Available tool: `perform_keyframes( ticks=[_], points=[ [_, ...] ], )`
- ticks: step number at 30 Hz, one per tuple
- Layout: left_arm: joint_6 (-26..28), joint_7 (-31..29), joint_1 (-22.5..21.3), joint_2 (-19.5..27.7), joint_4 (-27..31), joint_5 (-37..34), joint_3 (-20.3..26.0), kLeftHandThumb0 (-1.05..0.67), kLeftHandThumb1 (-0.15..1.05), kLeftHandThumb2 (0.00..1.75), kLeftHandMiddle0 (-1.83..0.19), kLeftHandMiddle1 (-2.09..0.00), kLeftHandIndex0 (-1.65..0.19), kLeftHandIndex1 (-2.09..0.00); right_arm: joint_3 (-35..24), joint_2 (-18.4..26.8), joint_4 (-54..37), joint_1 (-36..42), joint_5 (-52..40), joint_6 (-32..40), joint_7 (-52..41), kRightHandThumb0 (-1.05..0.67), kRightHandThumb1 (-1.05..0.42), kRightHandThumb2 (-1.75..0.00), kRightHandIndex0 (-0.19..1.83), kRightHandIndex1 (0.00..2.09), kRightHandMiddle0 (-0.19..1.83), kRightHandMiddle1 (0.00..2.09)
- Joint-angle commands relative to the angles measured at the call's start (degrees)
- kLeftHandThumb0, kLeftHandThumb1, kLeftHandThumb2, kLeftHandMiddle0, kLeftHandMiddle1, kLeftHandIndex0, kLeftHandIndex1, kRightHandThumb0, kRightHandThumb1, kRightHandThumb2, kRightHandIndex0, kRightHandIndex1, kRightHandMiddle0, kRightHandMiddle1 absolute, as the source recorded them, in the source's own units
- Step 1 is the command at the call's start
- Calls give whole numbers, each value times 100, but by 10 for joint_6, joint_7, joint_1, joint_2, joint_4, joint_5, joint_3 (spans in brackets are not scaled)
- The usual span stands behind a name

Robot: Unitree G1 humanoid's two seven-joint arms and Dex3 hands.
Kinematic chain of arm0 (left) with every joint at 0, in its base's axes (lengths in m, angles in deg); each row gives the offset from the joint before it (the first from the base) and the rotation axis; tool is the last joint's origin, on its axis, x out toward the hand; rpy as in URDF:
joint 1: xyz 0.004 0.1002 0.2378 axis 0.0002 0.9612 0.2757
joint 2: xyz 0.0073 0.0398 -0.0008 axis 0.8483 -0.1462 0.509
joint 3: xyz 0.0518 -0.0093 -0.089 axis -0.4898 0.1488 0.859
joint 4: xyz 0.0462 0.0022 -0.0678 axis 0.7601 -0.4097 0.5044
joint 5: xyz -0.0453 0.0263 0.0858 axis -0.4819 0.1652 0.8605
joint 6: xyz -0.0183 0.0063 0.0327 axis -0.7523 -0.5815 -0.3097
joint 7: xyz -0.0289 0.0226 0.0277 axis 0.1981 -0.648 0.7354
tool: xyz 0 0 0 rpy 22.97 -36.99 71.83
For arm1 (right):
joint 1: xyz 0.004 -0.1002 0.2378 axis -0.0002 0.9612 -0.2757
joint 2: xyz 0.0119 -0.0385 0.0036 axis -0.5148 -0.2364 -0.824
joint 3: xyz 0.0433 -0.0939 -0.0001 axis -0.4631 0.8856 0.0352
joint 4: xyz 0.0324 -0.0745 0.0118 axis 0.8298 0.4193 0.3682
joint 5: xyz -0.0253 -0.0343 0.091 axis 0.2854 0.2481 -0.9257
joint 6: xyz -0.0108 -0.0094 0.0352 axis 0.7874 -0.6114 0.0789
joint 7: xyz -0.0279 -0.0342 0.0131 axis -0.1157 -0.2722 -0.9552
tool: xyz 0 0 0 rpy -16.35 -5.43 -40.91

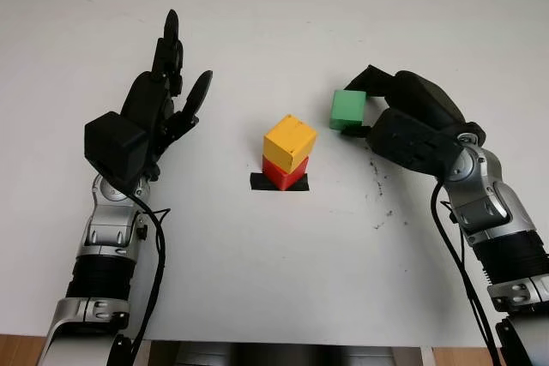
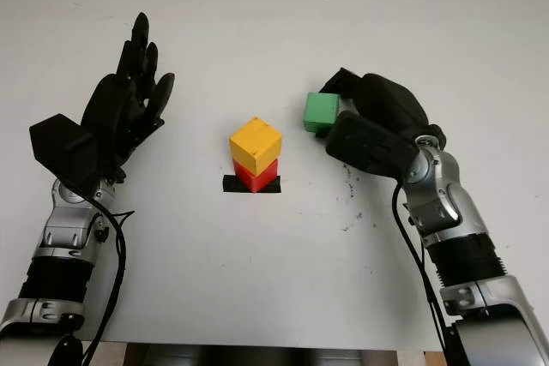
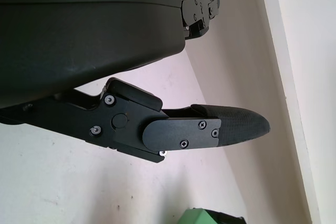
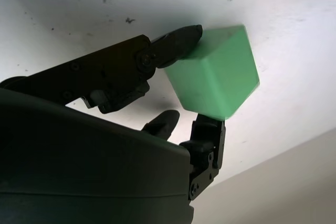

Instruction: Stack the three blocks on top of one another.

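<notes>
Right robot hand grips the green block beside the two-block stack.
The yellow block sits skewed on red; a hard placement could topple it. Left robot hand is open.

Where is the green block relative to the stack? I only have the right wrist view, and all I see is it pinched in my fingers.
Observer: The green block sits to the right of the stack and a little farther from the robot, held in the right hand.
Operator: What does the stack look like?
Observer: The yellow block is on the red block, turned a bit relative to it. The red one stands on a black tape mark.
Operator: Is the left hand in the way?
Observer: No. The left hand is open, well left of the stack over the table.
</notes>
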Motion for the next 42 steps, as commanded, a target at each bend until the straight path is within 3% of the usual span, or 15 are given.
perform_keyframes(
  ticks=[1, 7, 10, 24, 28, 33, 38, 42],
  points=[
    [-2, 2, 9, 3, -1, 3, -2, -77, 105, 46, 19, -4, 19, 0, -20, -4, -22, -7, -26, 7, -16, -31, -98, -5, 28, 53, 28, 146],
    [8, -1, 12, 3, 4, 1, -4, -78, 105, 45, 19, -4, 19, 0, -64, -22, -39, -14, -115, 63, -66, -32, -99, -5, 17, 60, 20, 158],
    [7, -1, 12, 3, 2, 2, -4, -79, 105, 45, 19, -4, 19, 0, -80, -30, -47, -15, -145, 86, -72, -32, -98, -5, 9, 75, 21, 161],
    [5, -2, 9, 2, -4, 1, -4, -79, 105, 46, 19, -3, 19, 0, -125, -28, -101, -27, -234, 115, -117, -31, -102, -6, -2, 83, 16, 167],
    [1, -2, 7, 3, -8, 1, -3, -78, 105, 46, 19, -4, 19, 0, -134, -33, -143, -35, -273, 166, -129, -32, -104, -8, -10, 94, 11, 177],
    [-2, -2, 8, 3, -8, -4, 0, -77, 105, 46, 19, -4, 19, 0, -120, 1, -162, -81, -307, 228, -193, -35, -105, -11, -19, 101, 10, 186],
    [-5, -4, 9, 5, -10, -10, 2, -77, 105, 45, 19, -4, 19, 0, -85, 51, -133, -158, -294, 205, -281, -39, -100, -5, -16, 114, 24, 179],
    [-7, 4, 12, 7, -7, -2, 0, -79, 105, 48, 19, -5, 19, 0, -39, 77, -89, -226, -262, 169, -345, -38, -98, -5, -9, 108, 30, 169]
  ],
)
